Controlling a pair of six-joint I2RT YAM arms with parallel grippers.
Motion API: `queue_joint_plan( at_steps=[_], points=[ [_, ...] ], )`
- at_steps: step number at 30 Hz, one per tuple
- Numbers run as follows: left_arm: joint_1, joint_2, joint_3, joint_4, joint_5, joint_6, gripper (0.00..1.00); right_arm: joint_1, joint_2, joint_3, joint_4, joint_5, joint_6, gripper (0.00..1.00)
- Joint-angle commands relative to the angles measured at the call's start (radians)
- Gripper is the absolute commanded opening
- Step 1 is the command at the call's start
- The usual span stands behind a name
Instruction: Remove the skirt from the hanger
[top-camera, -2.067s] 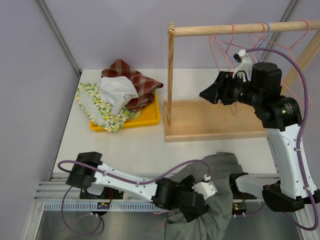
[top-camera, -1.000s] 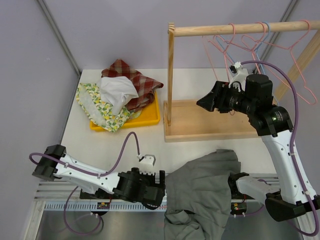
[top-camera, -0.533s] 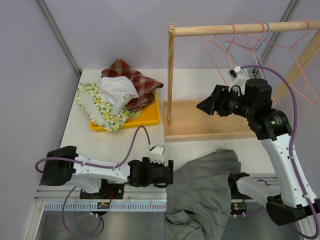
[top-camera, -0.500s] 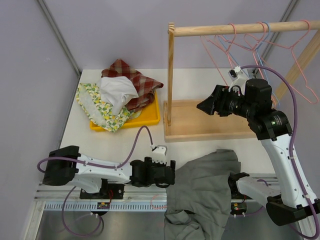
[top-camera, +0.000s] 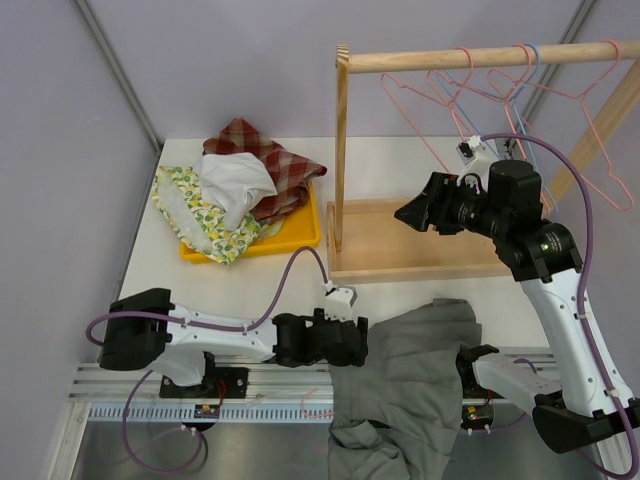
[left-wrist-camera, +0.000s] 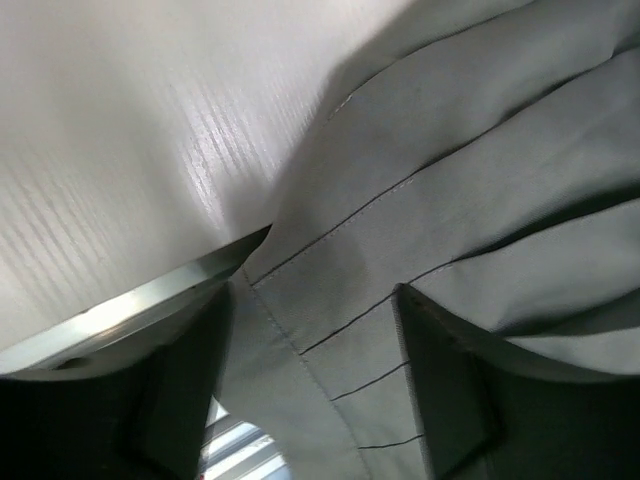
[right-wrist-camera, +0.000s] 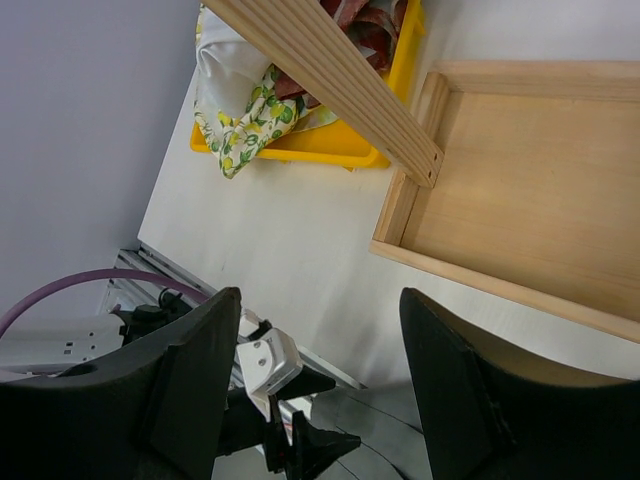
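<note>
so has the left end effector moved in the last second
Yes, the left end effector slid right to the skirt, now nearly in line with the rack post.

There are no words, numbers, labels or signs that can be read on anything in these pictures.

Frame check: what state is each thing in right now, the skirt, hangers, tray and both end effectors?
Skirt: off the hanger, crumpled at the near edge of the table, partly draped over it.
Hangers: hooked on the rod, bare.
Left end effector: open, astride the skirt's waistband.
Right end effector: open, empty, raised above the rack base.
Yellow tray: heaped with crumpled clothes.
</note>
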Motion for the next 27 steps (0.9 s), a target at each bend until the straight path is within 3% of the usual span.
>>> queue_joint_plan(
  at_steps=[1, 4, 7, 10, 20, 23, 24, 27],
  points=[
    [-0.004, -0.039, 0.030, -0.078, -0.030, -0.051, 0.86, 0.000, -0.014, 0.008, 0.041, 0.012, -0.006, 0.72],
    [-0.029, -0.143, -0.016, -0.211, -0.114, -0.143, 0.97, 0.000, -0.020, 0.006, 0.030, 0.015, -0.010, 0.72],
    [-0.035, -0.230, -0.062, -0.247, -0.136, -0.221, 0.98, 0.000, -0.023, -0.007, 0.035, 0.015, -0.010, 0.72],
    [-0.049, -0.255, -0.101, -0.176, -0.089, -0.260, 0.97, 0.000, -0.023, -0.017, 0.044, 0.013, -0.007, 0.72],
    [-0.058, -0.079, -0.021, -0.019, 0.029, -0.205, 0.92, 0.002, -0.027, -0.014, 0.052, 0.019, 0.006, 0.72],
    [-0.033, -0.018, -0.011, 0.052, 0.072, -0.170, 0.79, 0.000, -0.033, -0.014, 0.042, 0.028, 0.003, 0.72],
    [-0.026, -0.002, -0.012, 0.080, 0.091, -0.145, 0.62, 0.000, -0.037, -0.017, 0.039, 0.028, 0.002, 0.72],
    [0.011, 0.019, 0.005, 0.106, 0.096, -0.110, 0.25, 0.000, -0.043, -0.023, 0.038, 0.027, 0.003, 0.72]
  ],
)
